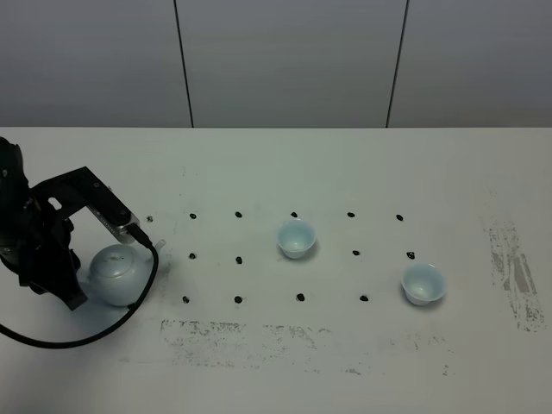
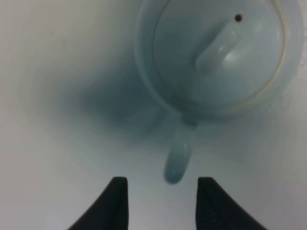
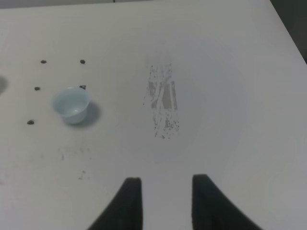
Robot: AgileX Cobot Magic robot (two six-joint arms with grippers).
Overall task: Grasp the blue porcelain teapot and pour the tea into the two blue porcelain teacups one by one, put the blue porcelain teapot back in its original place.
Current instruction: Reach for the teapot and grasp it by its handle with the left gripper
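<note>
The blue porcelain teapot (image 1: 116, 274) stands upright at the table's left with its knobbed lid on. My left gripper (image 2: 163, 201) is open just to the left of it. The teapot's (image 2: 216, 52) loop handle (image 2: 178, 158) points at the gap between the two fingertips (image 2: 117, 201), its end just level with them and touched by neither. One teacup (image 1: 296, 237) stands near the table's middle. The other teacup (image 1: 423, 283) stands to its right and nearer the front, and also shows as a cup (image 3: 72, 104) in the right wrist view. My right gripper (image 3: 165, 201) hovers over bare table, its fingers apart and nothing between them.
Black dots (image 1: 239, 259) mark a grid across the white table (image 1: 345, 164). Scuffed patches lie along the front (image 1: 259, 341) and at the right (image 1: 513, 267). A black cable (image 1: 86, 332) loops beside the teapot. A grey panelled wall stands behind.
</note>
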